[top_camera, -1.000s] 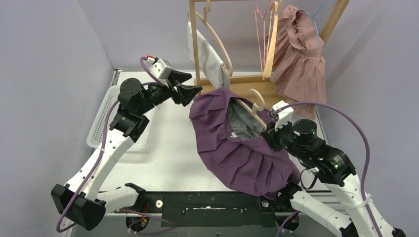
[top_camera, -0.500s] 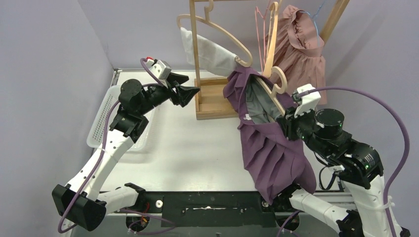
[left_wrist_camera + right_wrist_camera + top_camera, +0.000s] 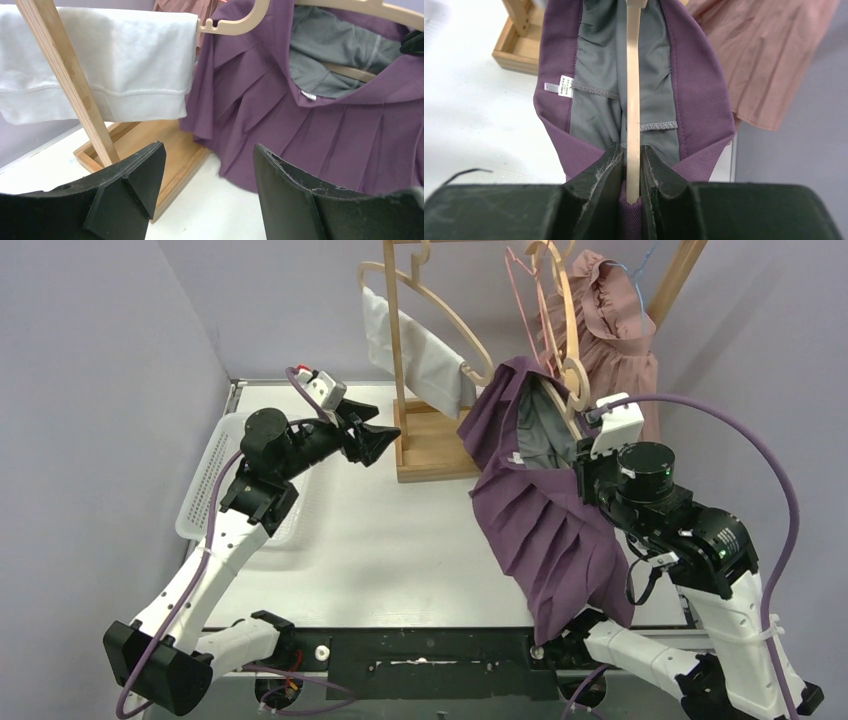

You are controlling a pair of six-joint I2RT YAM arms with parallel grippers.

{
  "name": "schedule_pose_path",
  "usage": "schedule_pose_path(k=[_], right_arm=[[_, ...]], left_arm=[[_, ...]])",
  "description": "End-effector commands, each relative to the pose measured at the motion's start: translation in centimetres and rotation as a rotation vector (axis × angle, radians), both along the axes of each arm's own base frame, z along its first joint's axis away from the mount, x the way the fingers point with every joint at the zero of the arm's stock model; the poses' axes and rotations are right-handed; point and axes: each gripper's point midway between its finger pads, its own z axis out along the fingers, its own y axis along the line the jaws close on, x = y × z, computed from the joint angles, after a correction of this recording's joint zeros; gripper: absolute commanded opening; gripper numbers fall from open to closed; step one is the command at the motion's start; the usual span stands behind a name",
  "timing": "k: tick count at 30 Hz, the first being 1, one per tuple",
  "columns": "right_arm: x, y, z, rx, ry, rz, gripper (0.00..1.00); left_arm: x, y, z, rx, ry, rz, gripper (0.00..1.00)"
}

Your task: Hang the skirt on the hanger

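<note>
Your right tool [image 3: 633,161] is clamped tight on the wooden hanger [image 3: 633,90], and the purple skirt [image 3: 548,530] is draped over it right of centre, beside the rack [image 3: 392,350]. Your left tool [image 3: 208,152] is part open, holding nothing
</note>
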Motion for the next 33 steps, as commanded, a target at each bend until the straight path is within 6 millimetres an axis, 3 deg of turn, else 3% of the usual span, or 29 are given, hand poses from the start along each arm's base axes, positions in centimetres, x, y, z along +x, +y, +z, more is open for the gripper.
schedule_pose_path(k=[1, 4, 9, 13, 20, 27, 33], right_arm=[[0.9, -3.2, 6.2, 0.100, -0.253, -0.194, 0.00], [0.9, -2.9, 6.7, 0.108, -0.263, -0.175, 0.00], [1.5, 2.3, 6.5, 0.141, -0.210, 0.076, 0.00], [3.2, 5.0, 7.7, 0.197, -0.219, 0.138, 0.00], [7.8, 7.1, 11.4, 0.268, -0.294, 0.074, 0.00], [13.4, 6.7, 14.6, 0.335, -0.349, -0.046, 0.00], [16.1, 8.7, 16.9, 0.382, -0.404, 0.002, 0.00]], left_arm=[[-0.5, 0.6, 1.3, -0.033, -0.027, 0.012, 0.64], [-0.3, 0.5, 1.0, -0.039, -0.018, 0.014, 0.64], [-0.2, 0.5, 0.8, -0.040, -0.008, 0.012, 0.64], [-0.3, 0.5, 0.5, -0.037, 0.001, 0.012, 0.64], [-1.2, 1.0, -0.3, -0.041, 0.034, 0.016, 0.64], [-2.7, 1.8, -0.9, -0.055, 0.061, 0.028, 0.64], [-3.4, 2.1, -1.5, -0.054, 0.076, 0.032, 0.64]])
